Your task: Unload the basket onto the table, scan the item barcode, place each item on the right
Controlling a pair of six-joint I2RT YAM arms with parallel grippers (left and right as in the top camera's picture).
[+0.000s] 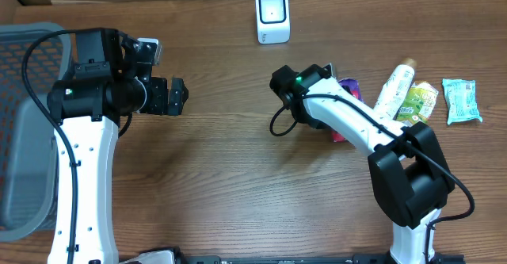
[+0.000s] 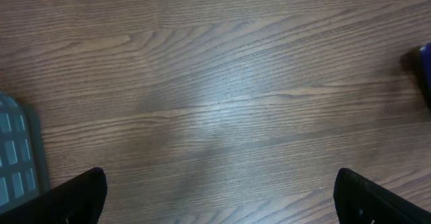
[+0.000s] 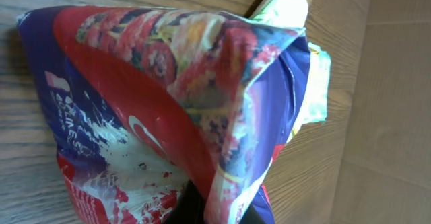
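The item is a crinkled red and blue snack bag (image 3: 135,103) that fills the right wrist view. My right gripper (image 3: 215,207) is shut on a fold of its lower edge. From overhead the bag (image 1: 348,89) shows as a purple and red patch beside the right gripper (image 1: 334,86), right of the table's middle. The white barcode scanner (image 1: 272,16) stands upright at the back centre, apart from the bag. My left gripper (image 1: 180,96) hangs over bare wood at the left, open wide with nothing between its fingers (image 2: 74,197).
A grey mesh basket (image 1: 24,121) sits at the far left, its corner (image 2: 13,150) in the left wrist view. At the right lie a pale bottle (image 1: 396,86), a green pouch (image 1: 420,101) and a teal packet (image 1: 461,100).
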